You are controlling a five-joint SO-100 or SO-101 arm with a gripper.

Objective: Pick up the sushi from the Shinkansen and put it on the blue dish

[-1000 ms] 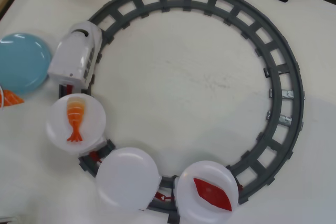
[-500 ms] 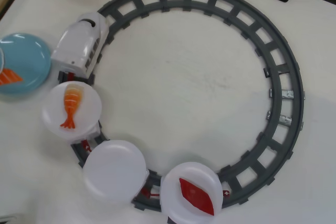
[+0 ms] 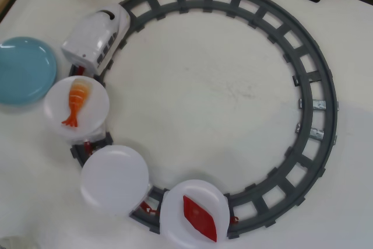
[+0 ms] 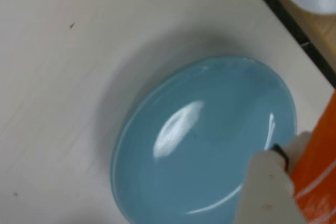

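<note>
The sushi (image 4: 319, 166), an orange slab with white stripes over white rice (image 4: 268, 187), fills the lower right corner of the wrist view, close to the camera. It hangs above the blue dish (image 4: 205, 140), near the dish's right rim. My gripper (image 4: 294, 182) appears shut on it, though its fingers are hard to tell from the rice. In the overhead view the blue dish (image 3: 24, 71) is empty at the far left. The white Shinkansen (image 3: 96, 38) stands on the track beside it. Neither the arm nor the sushi shows in that view.
A grey ring track (image 3: 317, 115) fills the table. Behind the train are a white plate (image 3: 93, 94) with an orange shrimp piece (image 3: 77, 100), an empty white plate (image 3: 115, 179), and a white plate (image 3: 175, 225) with a dark-red piece (image 3: 199, 218). A black table edge (image 4: 294, 24) runs across the top right of the wrist view.
</note>
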